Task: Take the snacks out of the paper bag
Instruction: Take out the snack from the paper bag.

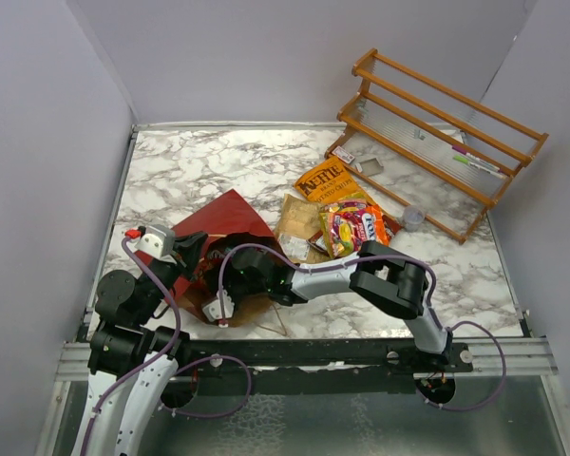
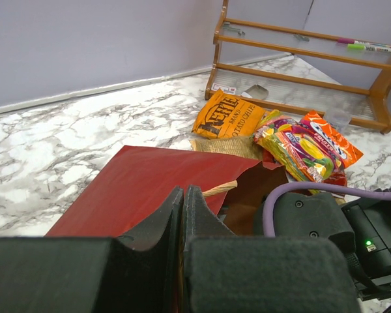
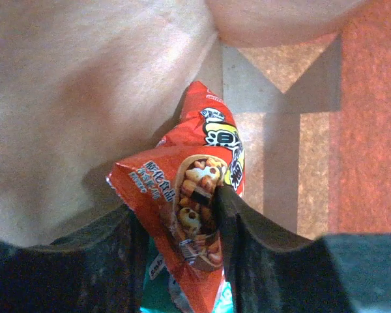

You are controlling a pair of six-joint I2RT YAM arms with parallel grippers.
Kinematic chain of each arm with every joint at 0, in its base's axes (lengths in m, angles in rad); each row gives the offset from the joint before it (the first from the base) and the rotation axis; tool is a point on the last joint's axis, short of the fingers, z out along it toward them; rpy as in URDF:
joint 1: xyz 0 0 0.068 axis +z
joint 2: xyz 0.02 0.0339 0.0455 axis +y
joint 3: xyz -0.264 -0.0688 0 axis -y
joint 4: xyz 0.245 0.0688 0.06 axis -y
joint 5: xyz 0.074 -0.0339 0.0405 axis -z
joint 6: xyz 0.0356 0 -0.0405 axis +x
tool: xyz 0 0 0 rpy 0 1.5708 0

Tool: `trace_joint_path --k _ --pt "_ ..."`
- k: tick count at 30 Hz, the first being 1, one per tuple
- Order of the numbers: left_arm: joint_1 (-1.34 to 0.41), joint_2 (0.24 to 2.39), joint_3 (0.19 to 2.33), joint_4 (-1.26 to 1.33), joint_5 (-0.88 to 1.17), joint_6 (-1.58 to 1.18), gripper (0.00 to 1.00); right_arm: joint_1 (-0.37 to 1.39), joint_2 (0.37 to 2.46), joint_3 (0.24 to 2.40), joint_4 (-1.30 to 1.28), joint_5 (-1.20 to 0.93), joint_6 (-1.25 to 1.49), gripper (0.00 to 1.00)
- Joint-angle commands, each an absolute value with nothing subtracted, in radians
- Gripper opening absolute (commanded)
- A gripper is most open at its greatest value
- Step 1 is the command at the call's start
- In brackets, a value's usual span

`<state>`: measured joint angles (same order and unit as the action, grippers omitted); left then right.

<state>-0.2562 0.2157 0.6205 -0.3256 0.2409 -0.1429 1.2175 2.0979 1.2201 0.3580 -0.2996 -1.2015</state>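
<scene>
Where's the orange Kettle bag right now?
Top view: the Kettle bag lies on the marble table right of centre, just in front of the wooden rack, with the tan chip bag and candy packs right beside it.

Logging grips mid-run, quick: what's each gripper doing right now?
Left gripper: shut, apparently pinching the paper bag at its edge.
Right gripper: closing on the red snack packet inside the bag.
</scene>
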Motion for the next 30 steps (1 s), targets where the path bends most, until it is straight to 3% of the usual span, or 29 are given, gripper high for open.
trace_joint_path --k 1,5,9,21,30 --pt "-0.250 0.206 0.628 -0.328 0.221 -0.133 0.00 1.220 2.047 1.190 0.509 -0.292 -1.151 0.28" --pt "-0.249 0.206 0.627 -0.326 0.222 -0.133 0.00 1.212 1.996 1.151 0.566 -0.294 -1.092 0.11" --pt "-0.249 0.206 0.627 -0.326 0.222 -0.132 0.00 1.207 1.950 1.108 0.609 -0.280 -1.051 0.02" --pt "-0.249 0.202 0.626 -0.327 0.215 -0.132 0.00 1.203 1.725 0.861 0.717 -0.332 -0.859 0.02" --pt "-0.248 0.203 0.620 -0.316 0.203 -0.136 0.00 1.202 1.328 0.547 0.702 -0.404 -0.712 0.02"
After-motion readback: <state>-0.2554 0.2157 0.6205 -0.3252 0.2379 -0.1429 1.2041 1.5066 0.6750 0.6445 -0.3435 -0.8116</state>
